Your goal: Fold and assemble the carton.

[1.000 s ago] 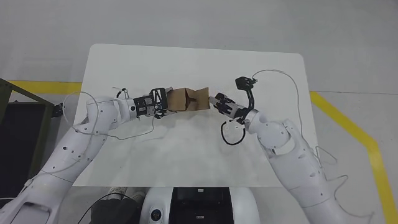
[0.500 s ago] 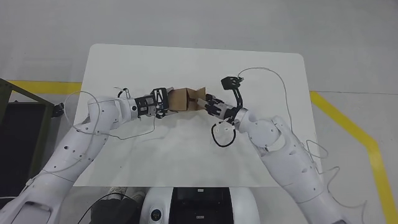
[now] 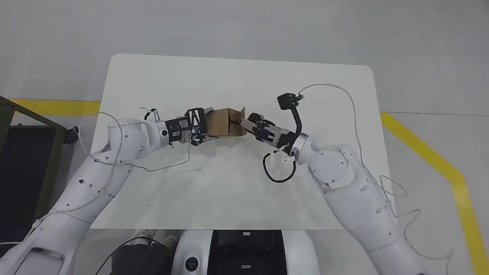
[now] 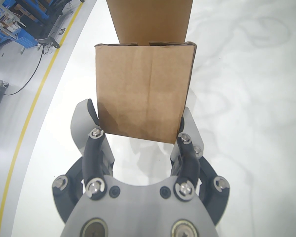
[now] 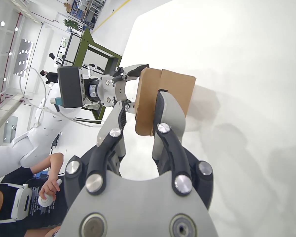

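Observation:
A small brown carton [image 3: 224, 121] is held up above the middle of the white table [image 3: 153, 76]. My left gripper [image 3: 201, 127] is shut on its left end, one finger on each side wall [image 4: 143, 87]. Beyond that hold, a flap [image 4: 150, 8] stands up at the far end. My right gripper [image 3: 246, 124] is at the carton's right end, open. One finger [image 5: 166, 107] lies against the carton's side [image 5: 177, 85] and the other finger [image 5: 118, 114] stands just off the end face. The left gripper [image 5: 129, 87] also shows past the carton.
A loose cable loop [image 3: 273, 169] hangs by the right wrist, near the table's front half. A dark green frame [image 3: 23, 141] stands off the table's left edge. A yellow floor line [image 3: 428, 153] runs past the right side.
The right gripper has moved left onto the carton's right end, and the open flap there stands more upright, so the carton looks shorter. The left gripper has kept its hold.

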Available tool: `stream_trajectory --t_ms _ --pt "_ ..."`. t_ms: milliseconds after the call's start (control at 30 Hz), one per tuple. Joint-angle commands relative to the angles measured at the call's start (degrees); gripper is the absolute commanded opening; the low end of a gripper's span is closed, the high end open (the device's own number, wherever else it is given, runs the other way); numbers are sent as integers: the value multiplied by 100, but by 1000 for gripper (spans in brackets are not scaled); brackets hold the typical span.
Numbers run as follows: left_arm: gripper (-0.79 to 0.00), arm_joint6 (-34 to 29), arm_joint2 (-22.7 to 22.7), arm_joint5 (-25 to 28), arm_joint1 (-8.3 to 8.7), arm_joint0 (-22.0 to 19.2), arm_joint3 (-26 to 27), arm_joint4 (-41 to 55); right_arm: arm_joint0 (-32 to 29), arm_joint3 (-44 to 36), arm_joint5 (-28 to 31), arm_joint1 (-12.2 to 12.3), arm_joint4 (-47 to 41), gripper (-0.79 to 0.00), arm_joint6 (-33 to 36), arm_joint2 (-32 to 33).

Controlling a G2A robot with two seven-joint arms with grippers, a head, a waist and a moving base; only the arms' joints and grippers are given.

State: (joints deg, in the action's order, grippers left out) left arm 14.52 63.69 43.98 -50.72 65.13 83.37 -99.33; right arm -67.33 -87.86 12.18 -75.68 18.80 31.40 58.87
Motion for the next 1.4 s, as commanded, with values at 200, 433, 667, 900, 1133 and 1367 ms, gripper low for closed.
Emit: stream_trajectory --t_ms 200,433,667,900,1133,1367 --pt "-566 -14 38 -1 1 16 10 -4 187 8 -289 -35 385 -631 -71 -199" --pt "-566 -10 49 22 -1 25 49 -8 296 -82 -584 -63 781 -640 -30 -403" --pt "-566 -3 55 36 -4 34 81 -12 396 -119 -841 -109 1090 -677 -12 -632" --pt "-566 21 72 61 -3 46 90 -11 476 -72 -749 -162 973 -576 -86 -742" --pt "-570 19 73 59 -7 54 94 -19 389 9 -570 -146 729 -606 -178 -562" --pt "-570 36 85 54 -9 66 84 -18 354 72 -561 -136 677 -680 -214 -463"
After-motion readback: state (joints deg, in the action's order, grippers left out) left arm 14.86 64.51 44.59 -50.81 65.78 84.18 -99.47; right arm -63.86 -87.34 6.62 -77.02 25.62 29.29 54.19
